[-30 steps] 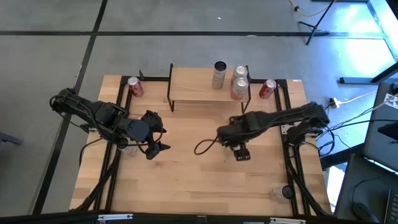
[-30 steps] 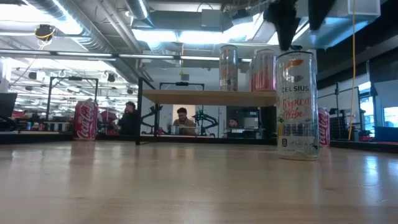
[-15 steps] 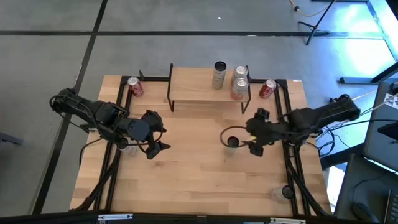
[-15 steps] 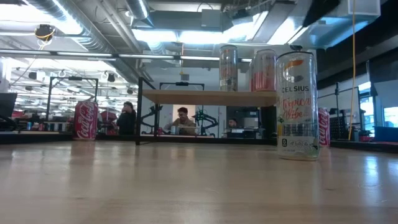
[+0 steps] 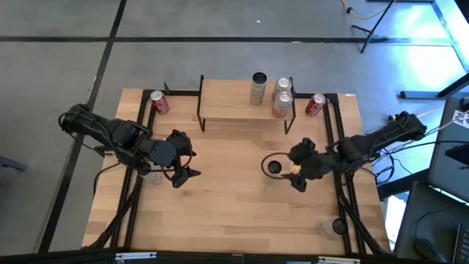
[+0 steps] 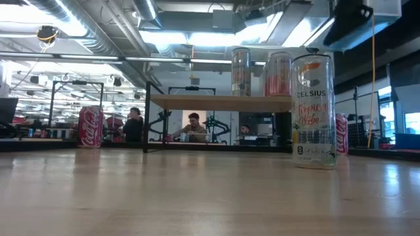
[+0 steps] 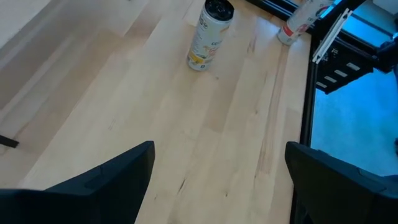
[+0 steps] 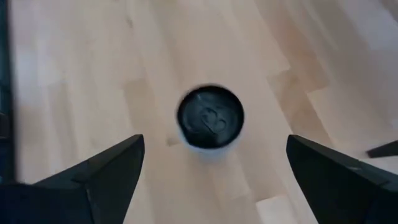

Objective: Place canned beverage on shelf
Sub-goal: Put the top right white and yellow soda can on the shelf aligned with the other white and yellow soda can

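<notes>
Starting at the left, a red cola can [image 5: 159, 102] stands on the table [image 5: 220, 213] just outside the shelf's left legs, and my left gripper [image 5: 183, 158] hangs over the left half of the table with its fingers spread wide and nothing between them. The shelf [image 5: 231, 103] carries three upright cans on its right part: a dark-topped silver one [image 5: 258, 88] and two pale ones with pink bands [image 5: 282, 97] close together at the right end. In front of the shelf, a white Celsius can [image 5: 274, 168] with a black top stands upright on the bare wood, and my right gripper [image 5: 299, 170] sits just beside it, fingers released and spread, not touching it. Another red can [image 5: 315, 104] stands right of the shelf. No can shows what it holds; every top I can see looks sealed. In the low view my grippers are cut off, and the far red can is mostly hidden behind the Celsius can. A second ago my right gripper was over the Celsius can; it has since drawn off to the right, while the can stays put.
</notes>
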Motion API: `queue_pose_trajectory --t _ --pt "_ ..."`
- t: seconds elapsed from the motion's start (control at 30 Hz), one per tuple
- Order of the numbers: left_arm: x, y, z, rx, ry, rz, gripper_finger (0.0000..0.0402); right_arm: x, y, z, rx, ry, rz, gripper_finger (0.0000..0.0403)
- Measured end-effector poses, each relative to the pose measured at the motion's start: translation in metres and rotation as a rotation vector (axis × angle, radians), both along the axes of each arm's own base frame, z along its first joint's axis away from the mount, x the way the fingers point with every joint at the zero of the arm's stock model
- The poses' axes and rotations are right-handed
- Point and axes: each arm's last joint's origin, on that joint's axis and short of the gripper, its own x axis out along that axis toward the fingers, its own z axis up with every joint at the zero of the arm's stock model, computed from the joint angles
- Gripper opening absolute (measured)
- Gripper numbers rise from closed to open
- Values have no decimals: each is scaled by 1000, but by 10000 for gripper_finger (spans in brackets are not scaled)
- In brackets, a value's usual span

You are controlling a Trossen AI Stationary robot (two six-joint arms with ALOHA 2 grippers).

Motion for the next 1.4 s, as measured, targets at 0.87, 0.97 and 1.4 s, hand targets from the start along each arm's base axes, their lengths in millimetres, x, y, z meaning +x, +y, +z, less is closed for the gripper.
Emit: queue_pose_trajectory --t 0.87,0.97,1.4 --pt "0 0 1 13 -10 5 357 27 10 -91 -122 -146 -47 381" --pt "1 1 1 36 -19 27 357 32 11 -95 -132 -147 -53 377" --pt "1 3 3 61 -30 -4 357 34 13 -72 -143 -114 -42 224"
